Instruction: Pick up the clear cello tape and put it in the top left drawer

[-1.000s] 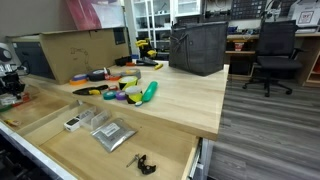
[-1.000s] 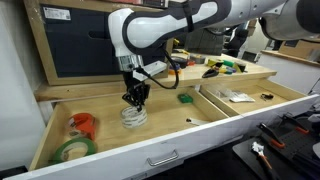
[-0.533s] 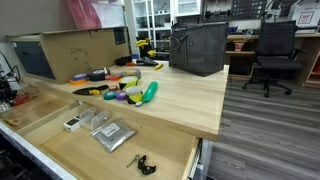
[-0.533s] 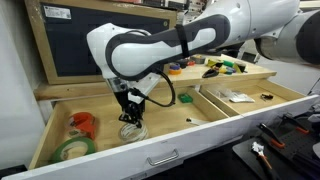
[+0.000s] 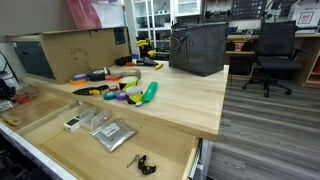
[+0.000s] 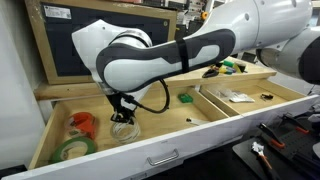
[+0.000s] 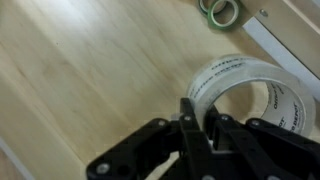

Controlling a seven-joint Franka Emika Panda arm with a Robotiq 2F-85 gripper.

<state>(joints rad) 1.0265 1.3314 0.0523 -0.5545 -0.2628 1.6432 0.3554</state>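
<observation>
Clamped in the end effector [image 7: 203, 126], the tape roll [image 7: 232, 70] has been shifted across the wide drawer [image 6: 170, 119]; the narrow drawer [image 6: 268, 103] remains unreached.

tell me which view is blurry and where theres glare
Wrist view: soft throughout, the dark jaws nearest the lens most blurred, pale sheen on the clear tape roll. In an exterior view, the white arm looks slightly smeared. Both exterior views: evenly lit, no harsh glare.

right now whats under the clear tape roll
Pale wood drawer floor shows through the hole of the roll and around it. The end effector, clamped on the near rim, hides that part; whether it touches the floor is unclear.
</observation>
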